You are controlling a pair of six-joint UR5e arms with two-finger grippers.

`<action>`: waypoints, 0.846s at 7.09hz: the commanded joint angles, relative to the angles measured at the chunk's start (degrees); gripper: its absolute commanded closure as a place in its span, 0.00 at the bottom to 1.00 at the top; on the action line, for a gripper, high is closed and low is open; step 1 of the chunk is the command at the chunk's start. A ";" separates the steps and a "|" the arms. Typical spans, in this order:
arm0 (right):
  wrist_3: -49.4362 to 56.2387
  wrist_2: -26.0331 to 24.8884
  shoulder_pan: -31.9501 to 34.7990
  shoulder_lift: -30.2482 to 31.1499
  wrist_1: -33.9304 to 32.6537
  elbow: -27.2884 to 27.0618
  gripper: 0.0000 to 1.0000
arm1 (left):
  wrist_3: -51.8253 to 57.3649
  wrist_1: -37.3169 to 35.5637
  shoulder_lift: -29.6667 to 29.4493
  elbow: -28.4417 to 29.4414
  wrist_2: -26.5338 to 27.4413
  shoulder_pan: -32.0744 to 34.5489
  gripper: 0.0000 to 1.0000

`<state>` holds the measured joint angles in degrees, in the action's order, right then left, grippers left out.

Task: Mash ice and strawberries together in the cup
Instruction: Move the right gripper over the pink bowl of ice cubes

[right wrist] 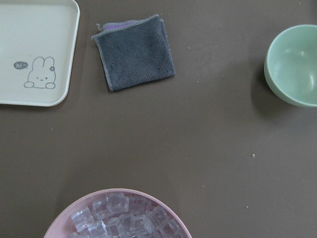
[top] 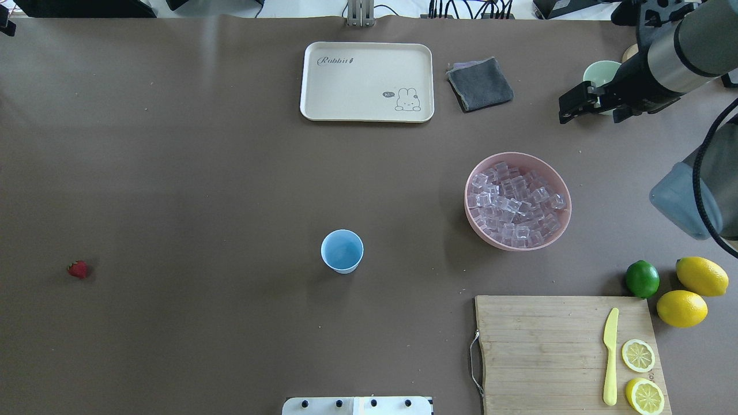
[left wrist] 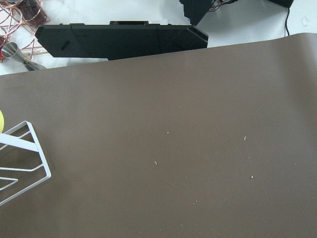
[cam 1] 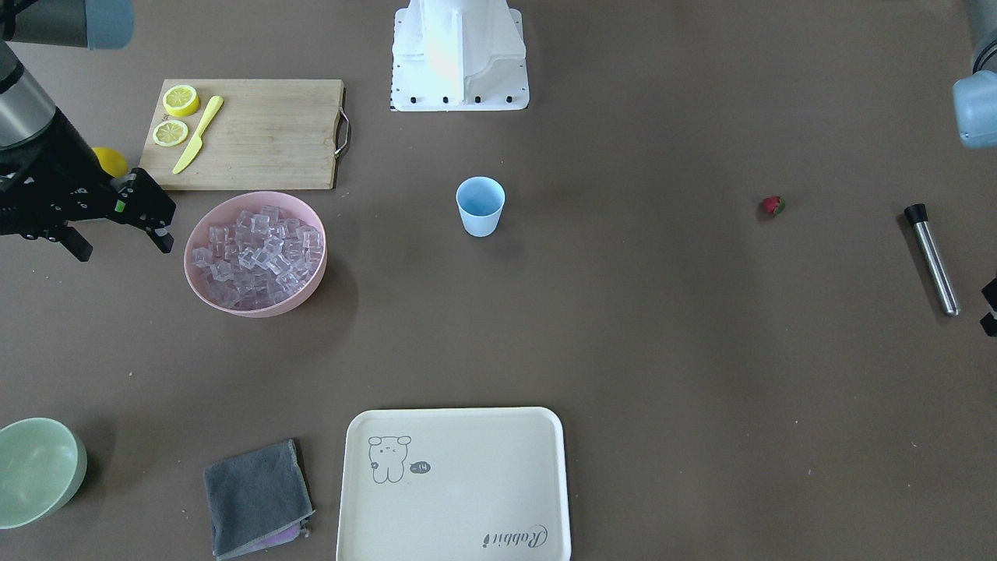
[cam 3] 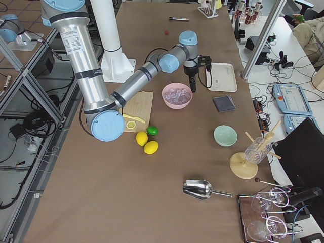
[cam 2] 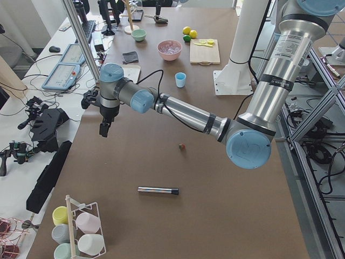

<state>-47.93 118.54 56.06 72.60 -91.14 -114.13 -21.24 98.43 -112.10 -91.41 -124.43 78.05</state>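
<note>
1. right pincer: fingers spread, nothing between them. it hangs above the worktop just beside the pink bowl, on the side toward the green bowl.
2. left pincer: out near the worktop's left end, well apart from everything but the muddler. it's spread.
3. ice: all heaped in the pink bowl, none in the cup. the cup stands upright and empty mid-worktop, in front of the robot base.
4. strawberry: lies alone on the left arm's side, between the cup and the muddler, well apart from both.
5. my read: nothing is loaded yet; first step is likely the ice pick.
6. risks:
   - cubes look glassy and loosely piled, so a pinch could squirt one out or drag the bowl.
   - the cup looks light and tapered; a rim hit or an off-centre mash could tip it.
   - the berry is tiny and round, so it could roll away from a late close.
   - the muddler is round; a nudge could roll it away.
7. room: bare lanes run from bowl to cup and from cup to berry. the cutting board crowds the bowl's robot side; the tray and cloth sit far off.
</note>
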 commanded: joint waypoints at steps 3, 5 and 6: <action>-4.45 -5.32 -9.64 0.87 0.00 0.74 0.00 | 0.06 -0.08 -1.98 -0.86 0.16 -0.79 0.02; -3.84 -7.96 -13.51 0.70 0.00 1.36 0.01 | 0.06 -0.08 -1.81 -1.22 0.25 -0.79 0.02; -3.66 -8.41 -14.65 0.61 0.00 1.80 0.01 | 0.06 -0.08 -1.63 -1.31 0.25 -0.79 0.02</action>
<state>-51.89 111.06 43.10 73.30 -91.14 -112.76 -21.18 98.33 -113.89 -92.57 -124.20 77.26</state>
